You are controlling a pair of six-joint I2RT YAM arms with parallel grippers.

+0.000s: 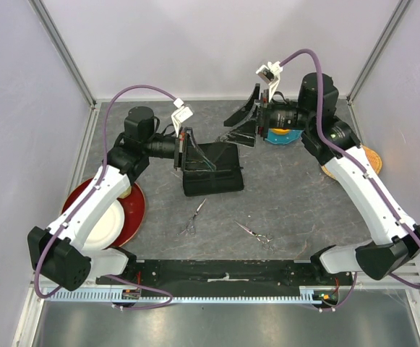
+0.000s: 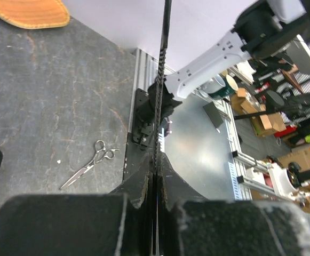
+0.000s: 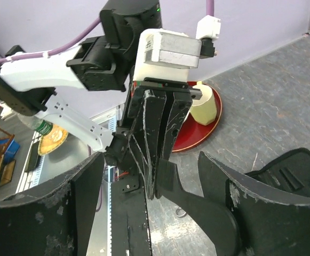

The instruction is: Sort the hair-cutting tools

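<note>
My left gripper (image 1: 188, 150) is shut on a long flat black comb and holds it in the air above the black folding case (image 1: 213, 173). In the left wrist view the comb (image 2: 163, 64) shows edge-on, running out from the closed jaws (image 2: 157, 160). My right gripper (image 1: 240, 116) is open, and in the right wrist view the comb's free rounded end (image 3: 213, 208) lies between its spread fingers (image 3: 150, 160). Two silver scissors lie on the table, one at front centre (image 1: 194, 217) and one to its right (image 1: 255, 233), the latter also in the left wrist view (image 2: 88, 162). A second comb is not in view.
A red plate (image 1: 134, 210) with a cream bowl (image 1: 105, 224) sits front left, under the left arm. A blue plate (image 1: 282, 136) lies partly hidden under the right wrist. A wicker plate (image 1: 369, 155) lies at the right. Walls enclose the table.
</note>
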